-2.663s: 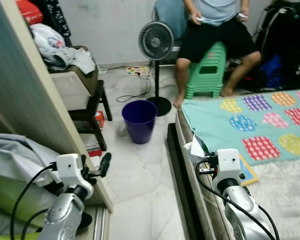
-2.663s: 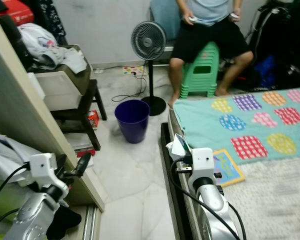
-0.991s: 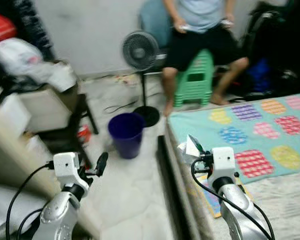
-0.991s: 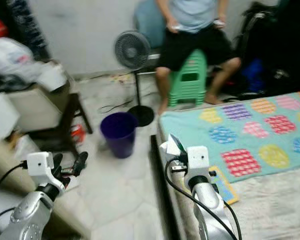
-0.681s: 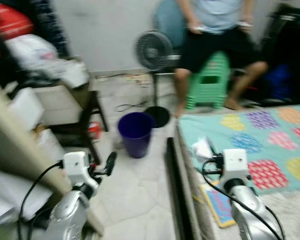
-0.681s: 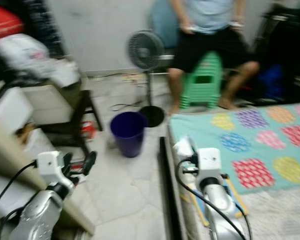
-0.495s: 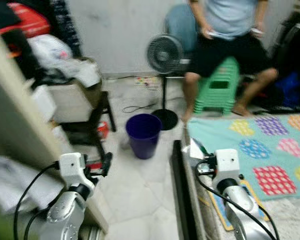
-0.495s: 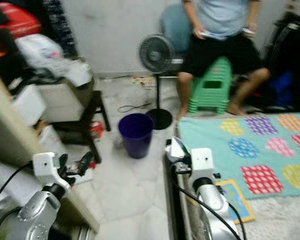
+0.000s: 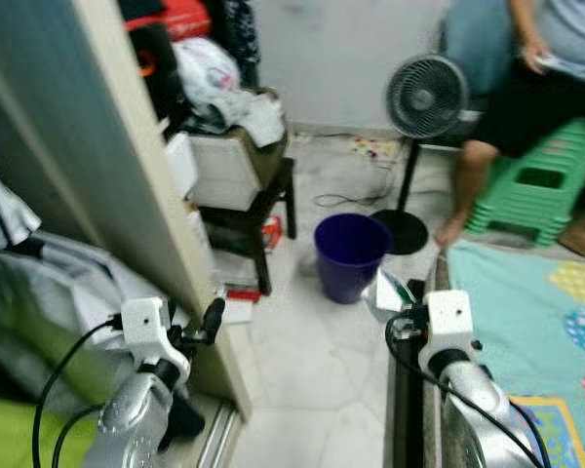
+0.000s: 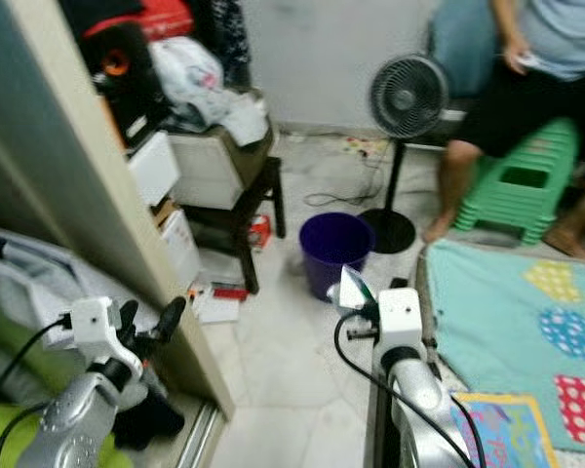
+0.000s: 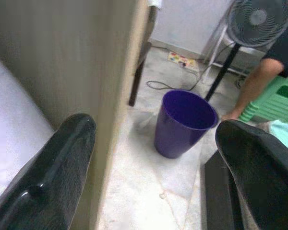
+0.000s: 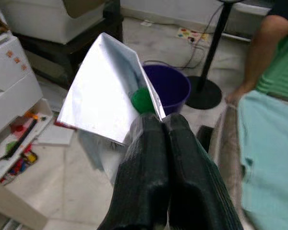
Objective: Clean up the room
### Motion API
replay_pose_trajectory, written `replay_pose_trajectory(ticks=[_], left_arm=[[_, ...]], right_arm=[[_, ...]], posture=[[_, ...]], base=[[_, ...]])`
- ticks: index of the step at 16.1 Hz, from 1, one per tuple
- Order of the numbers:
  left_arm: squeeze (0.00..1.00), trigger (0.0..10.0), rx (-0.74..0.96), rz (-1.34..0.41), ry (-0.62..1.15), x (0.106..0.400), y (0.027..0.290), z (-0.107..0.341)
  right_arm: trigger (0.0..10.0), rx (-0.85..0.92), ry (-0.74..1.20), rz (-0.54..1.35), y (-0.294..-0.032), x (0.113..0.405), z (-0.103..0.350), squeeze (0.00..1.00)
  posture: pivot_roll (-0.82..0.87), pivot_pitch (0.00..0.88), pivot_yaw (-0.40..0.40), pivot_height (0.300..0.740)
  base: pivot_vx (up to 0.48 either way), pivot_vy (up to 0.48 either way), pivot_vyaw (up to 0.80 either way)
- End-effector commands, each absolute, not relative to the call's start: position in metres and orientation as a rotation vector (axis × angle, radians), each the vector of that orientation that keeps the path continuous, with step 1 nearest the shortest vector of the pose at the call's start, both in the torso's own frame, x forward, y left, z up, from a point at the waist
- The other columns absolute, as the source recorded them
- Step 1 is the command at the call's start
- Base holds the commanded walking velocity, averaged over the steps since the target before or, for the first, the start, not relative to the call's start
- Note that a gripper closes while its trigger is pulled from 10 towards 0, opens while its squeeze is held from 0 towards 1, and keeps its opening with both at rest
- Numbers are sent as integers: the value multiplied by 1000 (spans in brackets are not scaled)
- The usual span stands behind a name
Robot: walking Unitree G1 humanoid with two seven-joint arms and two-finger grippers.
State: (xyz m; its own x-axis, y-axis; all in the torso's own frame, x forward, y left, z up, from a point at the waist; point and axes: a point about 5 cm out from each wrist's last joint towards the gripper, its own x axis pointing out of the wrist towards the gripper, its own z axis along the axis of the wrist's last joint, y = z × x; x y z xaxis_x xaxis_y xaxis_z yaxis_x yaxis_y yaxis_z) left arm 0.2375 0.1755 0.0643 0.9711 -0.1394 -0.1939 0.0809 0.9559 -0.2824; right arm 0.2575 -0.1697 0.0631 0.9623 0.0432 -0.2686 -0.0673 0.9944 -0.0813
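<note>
A purple waste bin (image 9: 350, 255) stands open on the pale tiled floor, ahead of me and slightly left of my right arm. My right gripper (image 12: 158, 123) is shut on a crumpled silver wrapper (image 12: 105, 93) with a green patch. It holds the wrapper up in the air on the near side of the bin (image 12: 175, 85), over the floor. My left gripper (image 11: 153, 129) is open and empty, held low beside a wooden wardrobe panel (image 11: 105, 62), with the bin (image 11: 185, 122) seen between its fingers.
A pedestal fan (image 9: 424, 97) and a seated person on a green stool (image 9: 531, 180) are beyond the bin. A dark stool carrying a box and clothes (image 9: 229, 161) stands at the left. The bed with a patterned blanket (image 9: 556, 322) lies at my right. Papers (image 9: 236, 304) lie on the floor.
The camera has swung left, so the bed slid to the right edge and the wardrobe panel looms larger. The right gripper still holds the wrapper; the left stays open.
</note>
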Motion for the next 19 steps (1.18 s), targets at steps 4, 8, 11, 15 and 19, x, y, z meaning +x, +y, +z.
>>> replay_pose_trajectory(ticks=[4,8,11,15,19], left_arm=[[0,10000,-272,-124,200,239,177,68],[0,10000,-271,-122,202,239,176,67],[0,10000,-269,-114,180,238,170,78],[0,10000,-305,-115,134,240,147,96],[0,10000,-316,-125,164,238,141,90]], right_arm=[[10000,-81,264,57,-169,257,65,0],[10000,-101,260,51,-169,256,66,0],[10000,-103,243,9,-162,256,82,0],[10000,-112,83,173,-117,261,116,0],[10000,-141,154,175,-112,257,99,0]], posture=[[-55,0,50,740],[-57,0,52,740],[-53,0,49,740],[-39,0,48,740],[-30,0,47,740]], base=[[0,0,0],[0,0,-345],[0,0,-267],[0,0,0],[0,0,0]])
